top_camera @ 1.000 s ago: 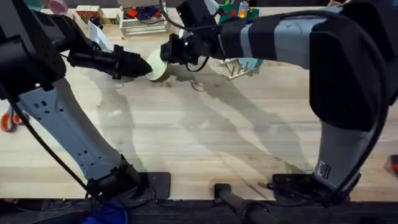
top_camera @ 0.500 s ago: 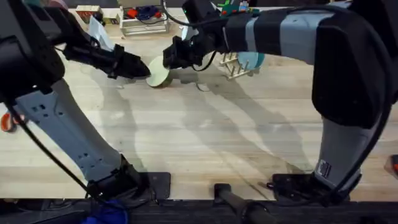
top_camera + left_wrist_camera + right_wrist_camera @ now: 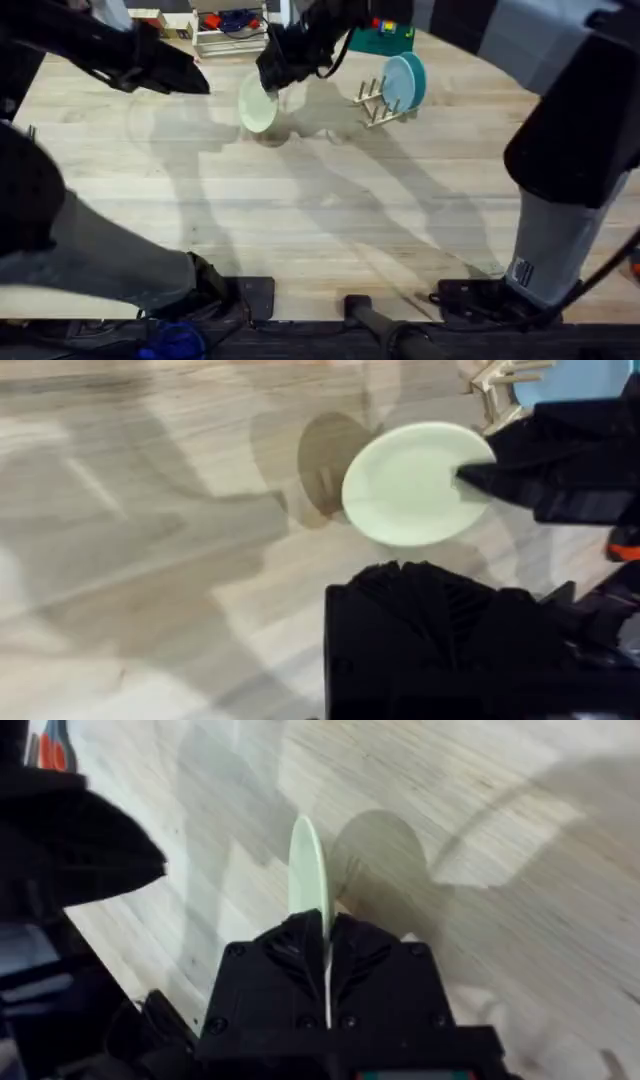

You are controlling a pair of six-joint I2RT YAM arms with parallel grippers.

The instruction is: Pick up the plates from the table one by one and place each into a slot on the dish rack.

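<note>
The pale cream-yellow plate (image 3: 257, 103) hangs tilted above the far middle of the table (image 3: 330, 210), held by its upper edge in my right gripper (image 3: 269, 79), which is shut on it. In the right wrist view this plate (image 3: 306, 868) stands edge-on between the gripper's closed fingers (image 3: 300, 935). My left gripper (image 3: 198, 84) is off to the left of the plate, clear of it. From the left wrist, the cream plate (image 3: 412, 482) shows face-on with a right finger (image 3: 500, 478) on its rim. The teal-blue plate (image 3: 405, 81) stands upright in the dish rack (image 3: 374, 106).
A white frame stand (image 3: 231, 38) and small coloured items line the far edge. A green board (image 3: 385, 41) lies behind the rack. Bare wood stretches across the middle and front of the table, down to the arm bases.
The left gripper has drawn back up and to the left, away from the cream plate. The right gripper holds the plate alone, and both arms have risen.
</note>
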